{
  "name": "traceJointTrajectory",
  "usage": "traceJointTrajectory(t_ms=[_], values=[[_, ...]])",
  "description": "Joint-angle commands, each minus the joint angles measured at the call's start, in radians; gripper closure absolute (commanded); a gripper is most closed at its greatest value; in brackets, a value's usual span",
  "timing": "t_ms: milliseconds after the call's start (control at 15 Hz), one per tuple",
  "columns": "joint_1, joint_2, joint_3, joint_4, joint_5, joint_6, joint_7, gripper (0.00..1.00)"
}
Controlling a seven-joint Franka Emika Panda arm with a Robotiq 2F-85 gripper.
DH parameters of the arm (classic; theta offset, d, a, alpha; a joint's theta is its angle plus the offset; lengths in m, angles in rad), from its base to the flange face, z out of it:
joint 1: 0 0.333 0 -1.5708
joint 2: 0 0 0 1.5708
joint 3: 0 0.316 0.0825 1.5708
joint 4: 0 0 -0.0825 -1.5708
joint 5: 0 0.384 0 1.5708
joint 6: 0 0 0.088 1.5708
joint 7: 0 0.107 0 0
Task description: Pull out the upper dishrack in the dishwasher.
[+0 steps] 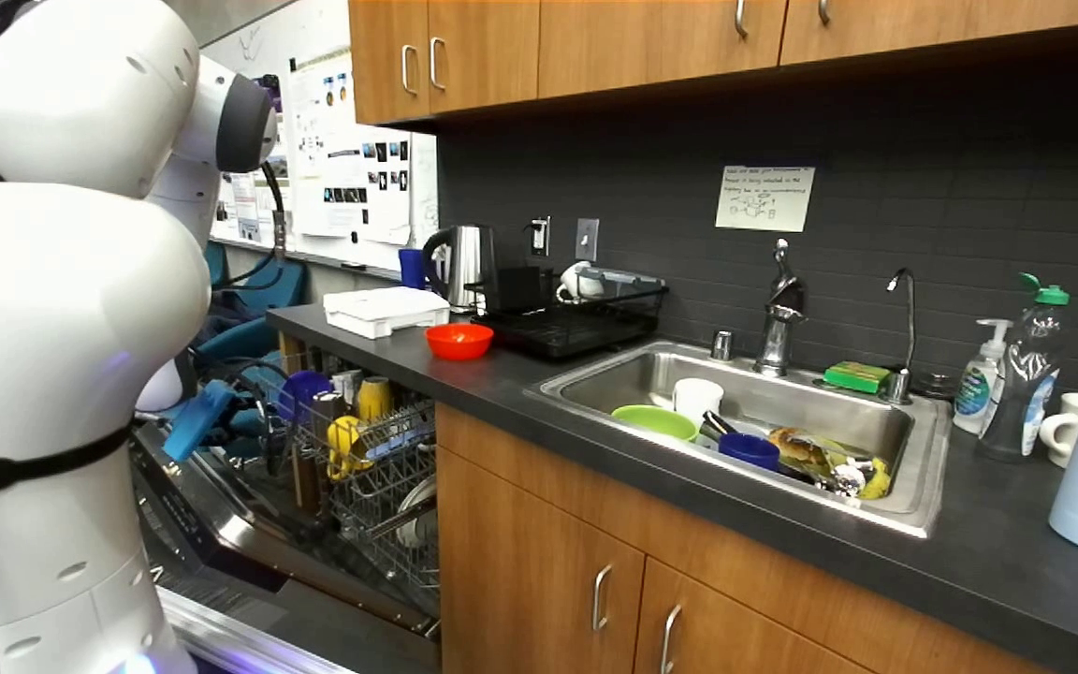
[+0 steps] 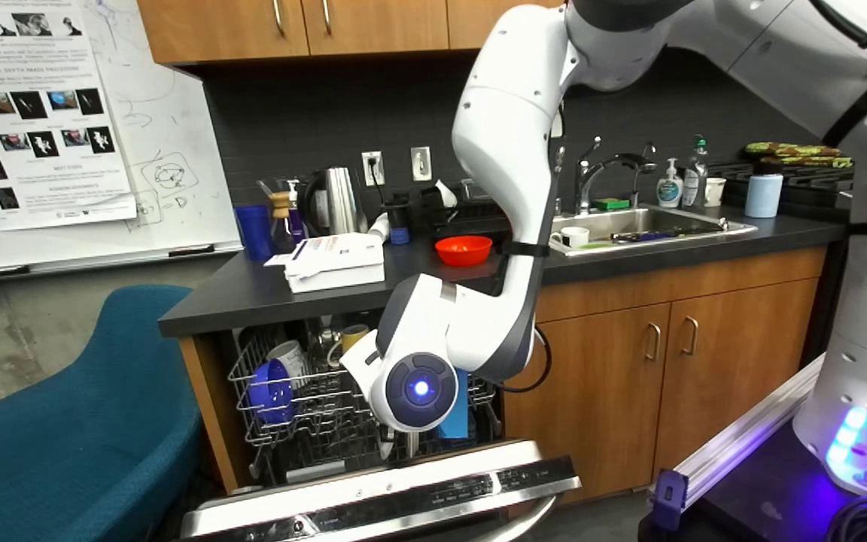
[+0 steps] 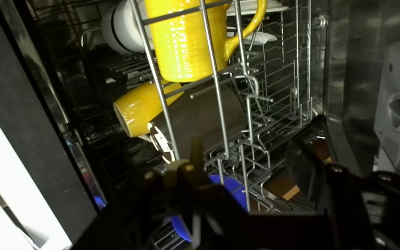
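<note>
My gripper (image 3: 247,149) is showing at the bottom of the wrist view, its two fingers (image 3: 197,154) standing well apart; wires of the upper rack (image 3: 219,104) are showing in the gap, and whether I am touching any, I cannot tell. Behind those wires a yellow mug (image 3: 186,41), a yellow cup (image 3: 134,111) and a dark cup (image 3: 200,118) are showing, and a blue bowl (image 3: 233,189) is peeking out partly behind my fingers. The upper rack is sitting in the dishwasher (image 2: 403,503), below the front edge of the countertop (image 2: 241,290), near the front corner by the teal chair (image 2: 102,406). The door (image 1: 333,573) is hanging lowered. My arm (image 2: 505,173) is hanging down in front of that edge. On top, a white box (image 2: 336,263) is lying near the same corner, a red bowl (image 2: 463,251) is standing farther along near the front edge, and a kettle (image 2: 342,203) is standing toward the back edge. Well away from that corner, a sink (image 1: 927,449) is holding a green bowl (image 1: 656,421) and a white mug (image 1: 696,398).
</note>
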Motion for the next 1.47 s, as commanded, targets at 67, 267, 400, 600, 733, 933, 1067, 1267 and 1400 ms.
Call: traceJointTrajectory(t_ms=[67,267,400,600,733,933,1067,1267,1400], values=[[-0.025,-0.115,0.031,-0.113,0.038,0.047,0.006,0.01],[-0.041,-0.192,0.048,-0.167,0.035,0.114,-0.011,0.00],[-0.060,-0.254,0.062,-0.208,0.035,0.200,-0.038,0.00],[-0.078,-0.373,0.081,-0.286,0.120,0.322,-0.177,0.00],[-0.085,-0.465,0.089,-0.339,0.225,0.394,-0.293,0.00],[-0.085,-0.595,0.093,-0.409,0.459,0.452,-0.477,0.00],[-0.108,-0.672,0.125,-0.448,0.645,0.446,-0.596,0.00],[-0.143,-0.762,0.184,-0.473,0.918,0.409,-0.702,0.00],[-0.132,-0.839,0.205,-0.479,1.094,0.349,-0.786,0.00]])
